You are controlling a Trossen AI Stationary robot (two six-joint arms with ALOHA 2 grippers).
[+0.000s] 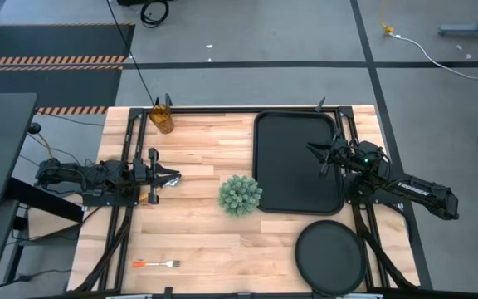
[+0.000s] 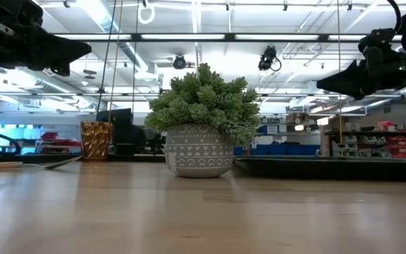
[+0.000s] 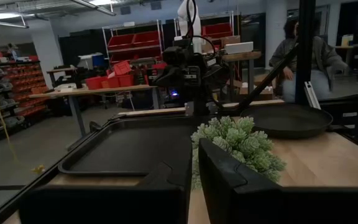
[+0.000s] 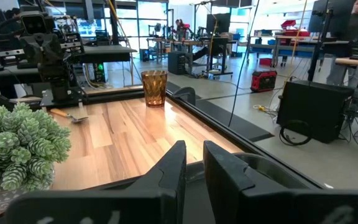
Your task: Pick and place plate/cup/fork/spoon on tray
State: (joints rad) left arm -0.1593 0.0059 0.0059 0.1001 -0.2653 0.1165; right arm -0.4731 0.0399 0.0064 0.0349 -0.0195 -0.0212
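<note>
The black tray (image 1: 297, 162) lies at the table's far right, with nothing on it. The round black plate (image 1: 330, 256) lies at the near right corner, just near of the tray. The amber cup (image 1: 163, 119) stands upright at the far left edge. The fork (image 1: 156, 264) lies flat near the near left edge. The spoon (image 4: 72, 116) lies flat on the wood beside my left gripper (image 1: 171, 176), which hangs above the table at the left, shut and empty. My right gripper (image 1: 315, 153) hangs over the tray's right part, partly open and empty.
A green spiky plant in a grey pot (image 1: 240, 194) stands mid-table, between my left gripper and the tray's near left corner. Black frame rails (image 1: 128, 158) run along the table's left and right sides. A person (image 3: 303, 56) sits in the room beyond the table.
</note>
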